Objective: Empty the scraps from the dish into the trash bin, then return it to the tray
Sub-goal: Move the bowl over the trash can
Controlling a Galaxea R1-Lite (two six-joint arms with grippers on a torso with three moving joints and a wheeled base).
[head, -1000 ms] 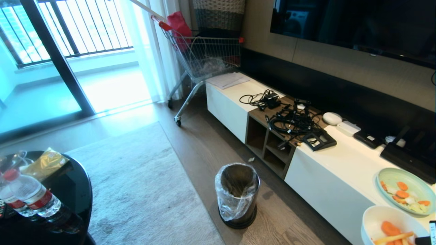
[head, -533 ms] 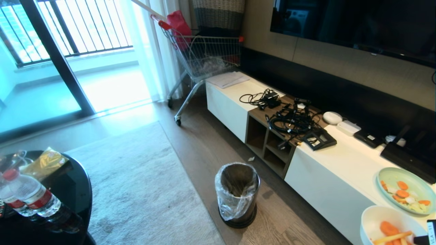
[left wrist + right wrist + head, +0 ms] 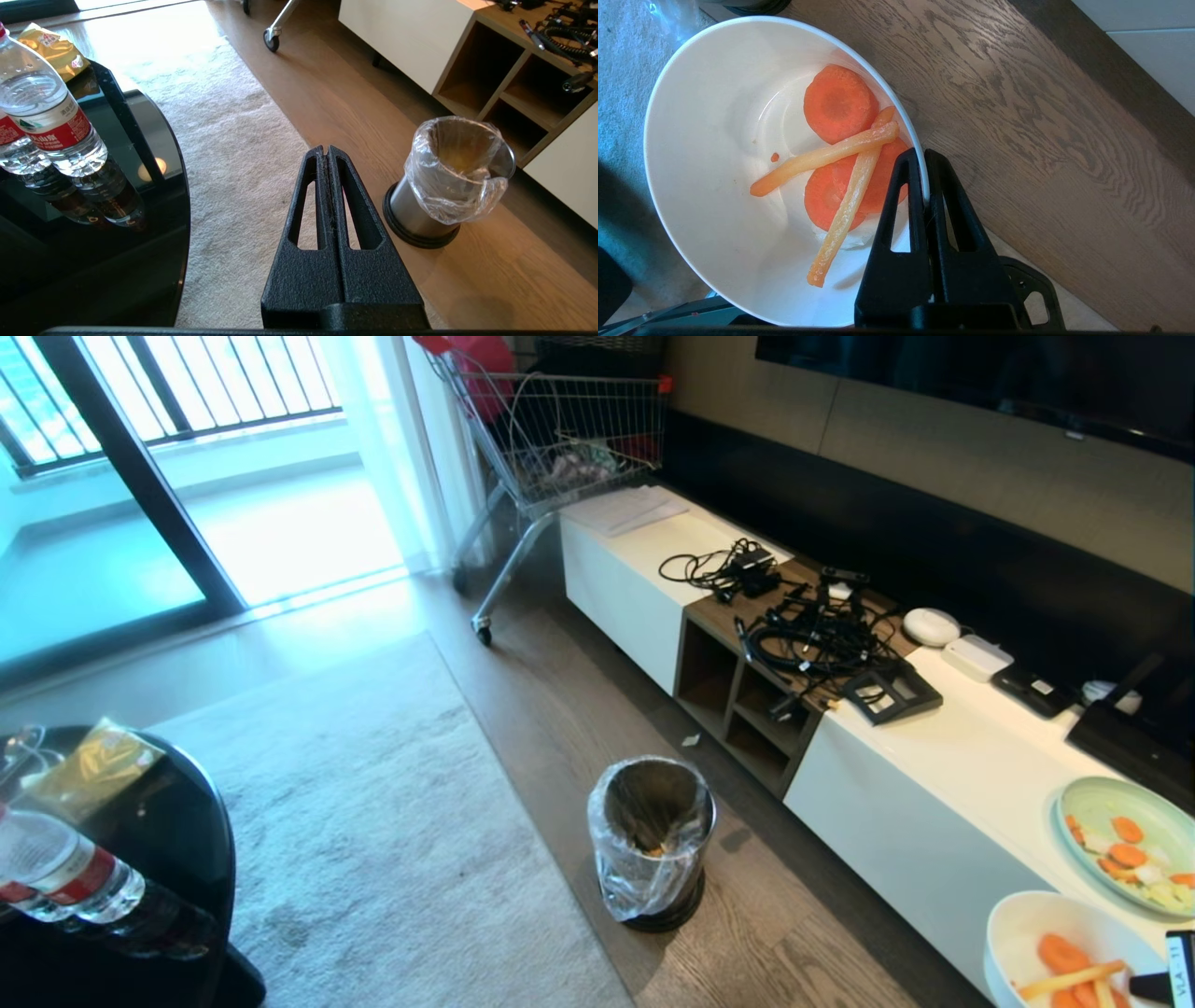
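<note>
You see a glossy white dish (image 3: 714, 140) holding orange slices and pale yellow strips, the scraps (image 3: 840, 154). The trash bin (image 3: 652, 840) is silver metal with a dark base and a clear liner. The rug (image 3: 373, 821) is beige, the floor (image 3: 1041, 140) brown wood-grain, the plate (image 3: 1130, 845) pale green.

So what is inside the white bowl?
In the white bowl: orange round slices and pale strips. The right hand, clamped on the rim, covers part of one slice.
</note>
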